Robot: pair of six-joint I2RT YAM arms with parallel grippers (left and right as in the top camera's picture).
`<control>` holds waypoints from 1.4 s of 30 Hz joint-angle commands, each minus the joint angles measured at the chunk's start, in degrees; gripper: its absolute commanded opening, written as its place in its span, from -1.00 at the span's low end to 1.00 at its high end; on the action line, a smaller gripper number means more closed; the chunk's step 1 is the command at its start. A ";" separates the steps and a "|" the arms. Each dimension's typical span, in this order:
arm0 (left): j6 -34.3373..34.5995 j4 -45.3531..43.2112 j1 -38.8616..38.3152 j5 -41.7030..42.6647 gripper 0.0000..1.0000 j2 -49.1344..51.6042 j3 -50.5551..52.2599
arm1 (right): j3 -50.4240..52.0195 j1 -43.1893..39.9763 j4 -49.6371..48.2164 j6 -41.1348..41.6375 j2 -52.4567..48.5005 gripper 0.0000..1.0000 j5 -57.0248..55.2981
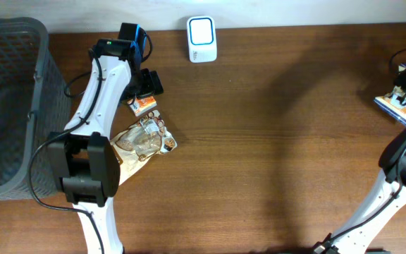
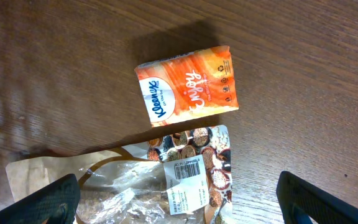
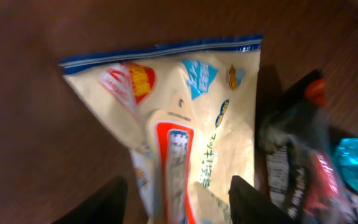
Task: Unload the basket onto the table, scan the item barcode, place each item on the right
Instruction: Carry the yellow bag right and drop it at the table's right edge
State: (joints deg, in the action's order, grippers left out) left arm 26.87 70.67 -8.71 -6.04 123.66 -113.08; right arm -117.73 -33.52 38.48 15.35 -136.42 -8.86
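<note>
Orange tissue pack [image 2: 188, 87] flat on the wood surface [image 1: 273, 141] at left, beside a clear snack bag [image 2: 166, 180]; left hand [image 2: 182, 208] above both, spread wide, holding nothing. White scanner [image 1: 201, 39] at back centre. Far right: right hand [image 3: 182, 202] half spread astride a cream bag [image 3: 191, 112], contact unclear.

A white scanner [image 1: 201, 39] sits at the table's [image 1: 273, 141] twelve o'clock edge, a grey basket [image 1: 5, 106] at nine. Beside the left arm [image 1: 99, 99] lies an orange pack [image 1: 144, 106], a clear snack bag [image 1: 145, 140] at its six.
</note>
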 commanded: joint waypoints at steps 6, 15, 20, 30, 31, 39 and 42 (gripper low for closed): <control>0.70 -0.07 0.00 -0.44 0.98 -0.74 0.22 | -7.50 6.25 7.43 -1.84 21.75 0.25 5.92; 0.70 -0.07 0.00 -0.44 0.98 -0.74 0.22 | -7.50 19.37 29.07 -1.40 45.18 0.97 10.38; 0.70 -0.07 -0.02 -0.44 0.98 -0.74 0.22 | -7.48 24.70 41.31 -1.40 49.68 0.97 10.40; 0.70 -0.07 0.00 -0.44 0.98 -0.74 0.22 | -7.30 25.42 57.59 -1.40 47.36 0.97 10.82; 0.70 -0.07 0.00 -0.44 0.98 -0.74 0.22 | -7.30 25.42 57.55 -1.40 47.19 0.97 10.82; 0.70 -0.07 0.00 -0.44 0.98 -0.74 0.22 | -7.30 25.42 57.57 -1.40 46.80 0.97 10.82; 0.70 -0.07 0.00 -0.44 0.98 -0.74 0.22 | -7.30 25.42 57.57 -1.40 46.80 0.97 10.82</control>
State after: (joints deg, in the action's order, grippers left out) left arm 26.87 70.65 -8.71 -6.04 123.66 -113.06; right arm -124.99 -8.58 95.98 13.72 -89.43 1.63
